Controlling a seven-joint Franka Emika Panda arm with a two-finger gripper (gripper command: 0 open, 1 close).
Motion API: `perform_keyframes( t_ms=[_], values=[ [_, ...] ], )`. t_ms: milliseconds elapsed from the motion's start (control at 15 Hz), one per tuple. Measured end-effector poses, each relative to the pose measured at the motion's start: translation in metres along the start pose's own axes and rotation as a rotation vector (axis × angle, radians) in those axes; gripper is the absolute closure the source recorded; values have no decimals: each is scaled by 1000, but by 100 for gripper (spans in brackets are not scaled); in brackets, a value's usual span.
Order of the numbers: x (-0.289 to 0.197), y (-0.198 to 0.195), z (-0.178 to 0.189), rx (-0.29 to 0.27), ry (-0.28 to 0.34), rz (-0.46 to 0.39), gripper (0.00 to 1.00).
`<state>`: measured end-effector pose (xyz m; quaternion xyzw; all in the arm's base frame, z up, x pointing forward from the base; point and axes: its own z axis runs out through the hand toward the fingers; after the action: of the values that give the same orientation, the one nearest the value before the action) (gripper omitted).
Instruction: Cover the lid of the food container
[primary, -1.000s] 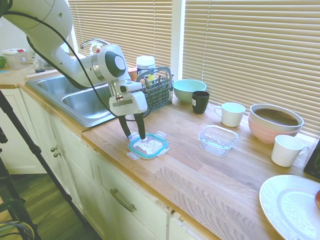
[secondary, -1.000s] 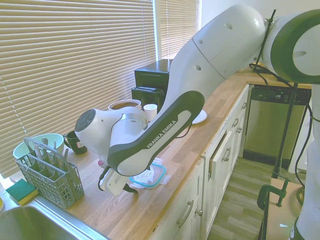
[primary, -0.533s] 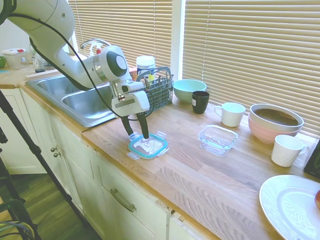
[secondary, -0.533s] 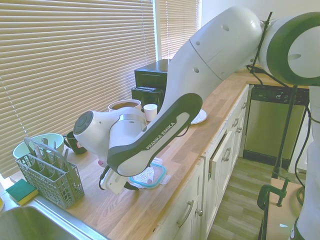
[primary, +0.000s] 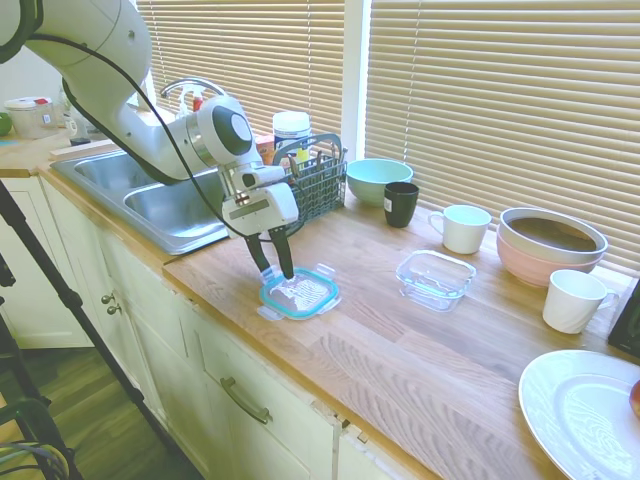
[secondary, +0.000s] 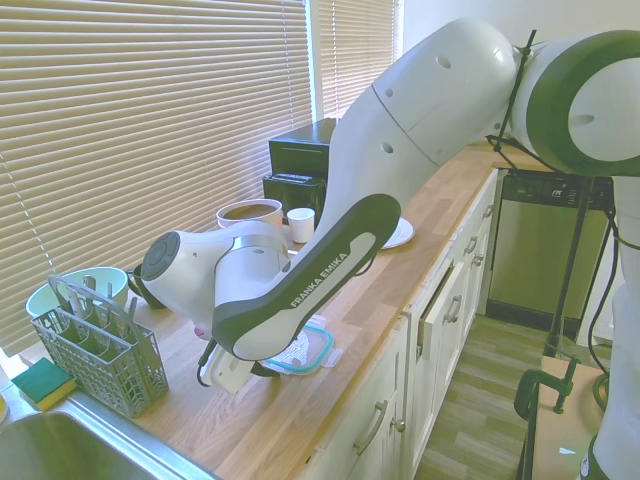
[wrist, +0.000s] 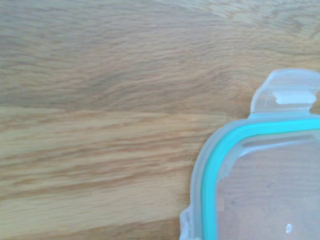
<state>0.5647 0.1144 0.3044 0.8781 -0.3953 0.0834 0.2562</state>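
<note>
The lid, clear with a teal rim and snap tabs, lies flat on the wooden counter near its front edge; it also shows as the lid under the arm and as one lid corner in the wrist view. My gripper points down at a slant over the lid's left rim. It is open, its dark fingers a narrow gap apart, with their tips at rim height. The food container, a shallow clear dish, stands empty about a hand's width to the right of the lid.
Behind the gripper stand a grey cutlery rack and the sink. A mint bowl, black cup, white mug, pink bowl, white cup and plate line the back and right.
The fingers have come closer together around the lid's left rim, and the lid has slid slightly to the right. The arm has shifted a little the same way.
</note>
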Motion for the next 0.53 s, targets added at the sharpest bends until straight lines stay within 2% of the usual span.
perform_keyframes(
  t_ms=[533],
  values=[
    [-3, -1, 8, -25, -6, -7, 100]
  ],
)
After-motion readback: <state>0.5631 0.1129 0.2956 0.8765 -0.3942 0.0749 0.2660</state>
